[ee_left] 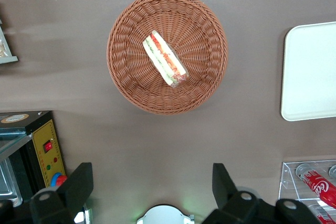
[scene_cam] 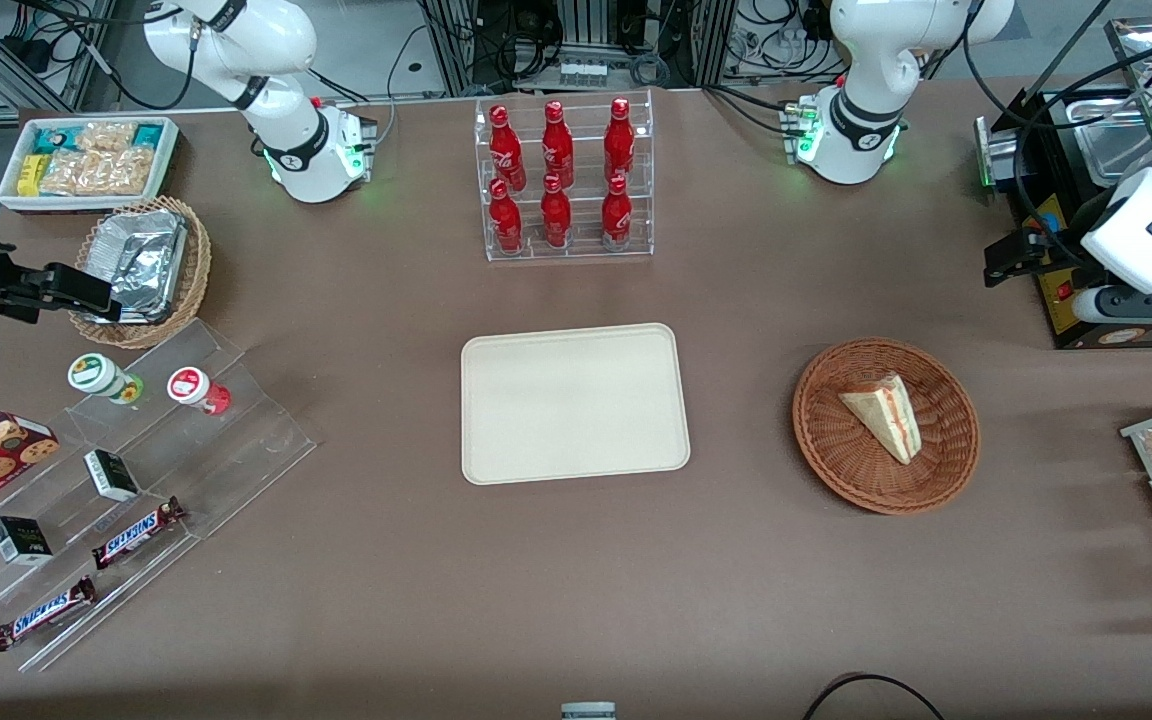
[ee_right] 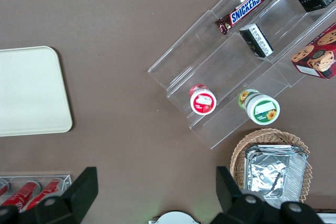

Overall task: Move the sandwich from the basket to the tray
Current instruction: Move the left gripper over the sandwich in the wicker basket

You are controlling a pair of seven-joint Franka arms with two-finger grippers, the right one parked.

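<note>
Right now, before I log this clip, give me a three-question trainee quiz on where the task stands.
1. True or false: the sandwich already lies on the tray.
2. Which holds the sandwich? A) the basket B) the clear rack of red bottles C) the tan basket with foil containers
3. Fill in: the gripper hangs high over the table with its fingers ____, holding nothing.

Key: 1 false, the tray is bare and the sandwich is in the basket. 2 A. 3 open; in the left wrist view the basket lies apart from both fingertips.
</note>
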